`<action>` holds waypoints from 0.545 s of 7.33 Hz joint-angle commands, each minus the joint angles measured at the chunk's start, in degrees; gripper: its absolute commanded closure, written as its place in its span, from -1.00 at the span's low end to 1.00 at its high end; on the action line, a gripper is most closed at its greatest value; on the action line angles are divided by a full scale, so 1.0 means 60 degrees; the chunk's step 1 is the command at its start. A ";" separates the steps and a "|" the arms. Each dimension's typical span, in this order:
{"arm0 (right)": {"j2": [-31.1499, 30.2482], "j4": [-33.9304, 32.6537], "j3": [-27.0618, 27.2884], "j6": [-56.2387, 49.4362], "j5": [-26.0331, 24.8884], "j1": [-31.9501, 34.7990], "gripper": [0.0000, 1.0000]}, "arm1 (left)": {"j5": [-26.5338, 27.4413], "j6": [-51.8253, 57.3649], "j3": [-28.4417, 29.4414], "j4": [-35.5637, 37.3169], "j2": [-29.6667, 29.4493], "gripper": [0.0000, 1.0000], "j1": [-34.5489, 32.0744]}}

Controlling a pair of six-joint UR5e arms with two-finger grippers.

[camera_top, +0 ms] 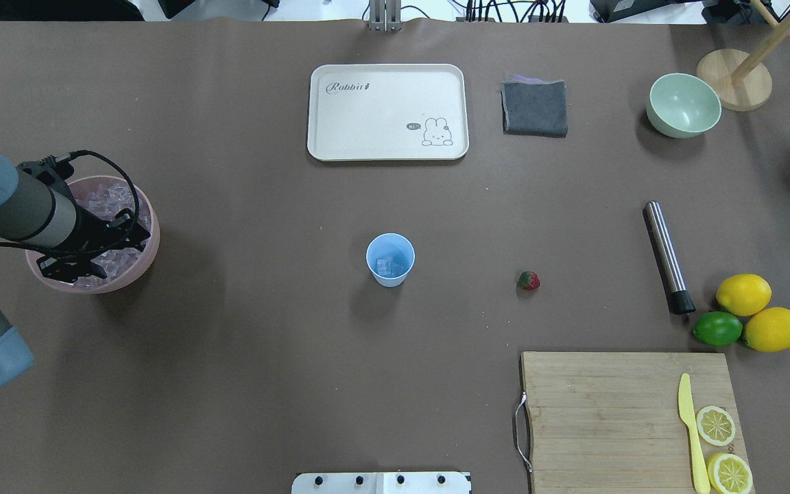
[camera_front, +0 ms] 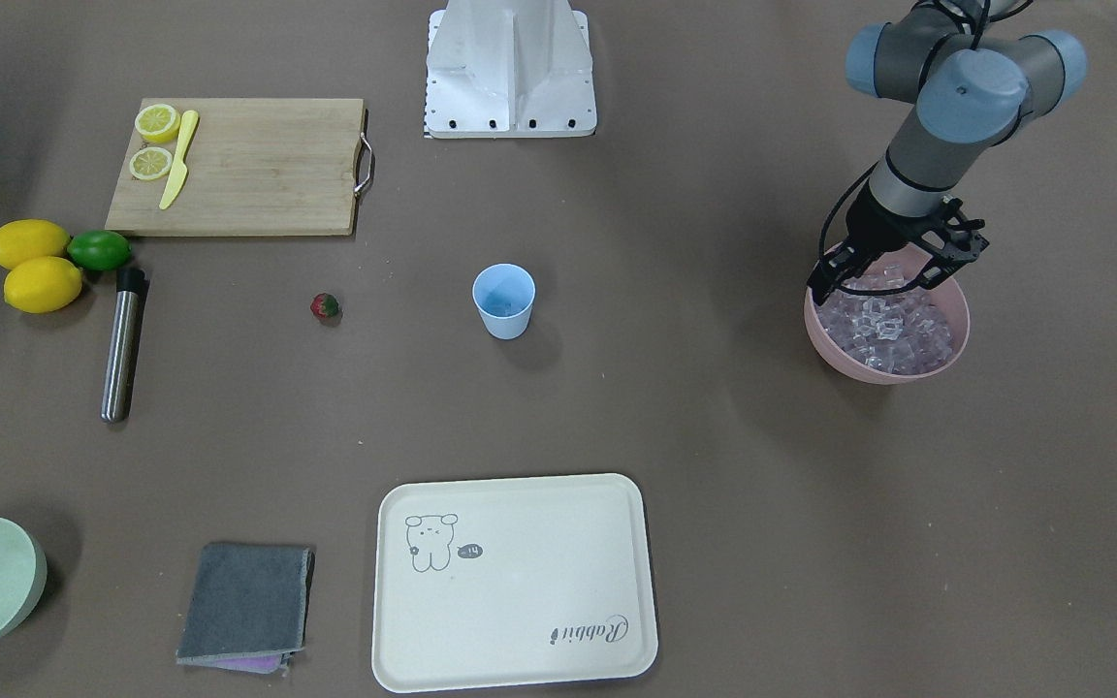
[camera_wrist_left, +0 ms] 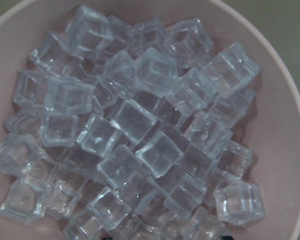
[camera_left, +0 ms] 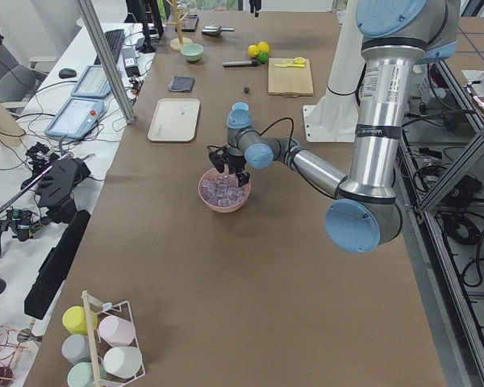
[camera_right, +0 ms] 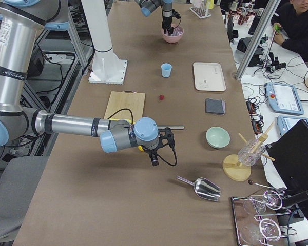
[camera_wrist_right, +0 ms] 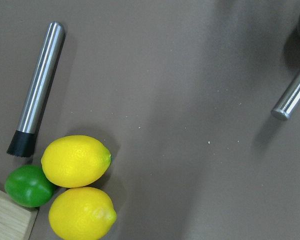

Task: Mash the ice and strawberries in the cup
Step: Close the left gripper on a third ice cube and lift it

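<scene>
Ice run, mid-pick: my left tool [camera_front: 871, 286] hangs over the pink bowl [camera_front: 840, 354] at one end of the worktop [camera_front: 694, 417]. Its two fingers are spread wide and hold nothing, with the tips down among the ice [camera_wrist_left: 140, 130]. The blue cup [camera_top: 390, 259] stands alone mid-worktop, well apart from the bowl, and a few cubes appear to lie in its bottom. The strawberry [camera_top: 529, 280] lies on the bare surface between the cup and the steel masher [camera_top: 668, 257]. My right tool [camera_right: 160, 149] shows only in a side view, near the lemons [camera_wrist_right: 76, 161], and it is open.

I judge the job in hand to be taking one more cube. To do it well, I would choose a cube sitting proud of the heap, set the fingers square to two flat faces and close slowly. Then I would lift straight up past the rim.

The cubes are clear, hard and glassy, with softened corners and a faint lilac cast, and they look likely to slip. The bowl is smooth, rounded plastic. The cup is thin, tapered and probably light, so I would release from above without touching it.
</scene>
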 commanded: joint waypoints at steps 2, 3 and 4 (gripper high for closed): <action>-0.0006 -0.0006 0.0045 0.0000 0.0008 -0.0005 -1.00 | 0.0017 -0.0087 0.0145 -0.0029 -0.0067 -0.49 0.0143; -0.0006 -0.0006 0.0046 0.0000 0.0008 -0.0005 -1.00 | 0.0017 -0.0087 0.0233 -0.0043 -0.0096 -0.49 0.0202; -0.0006 -0.0006 0.0060 0.0000 0.0008 -0.0005 -1.00 | 0.0003 -0.0116 0.0176 -0.0044 -0.0096 -0.37 0.0202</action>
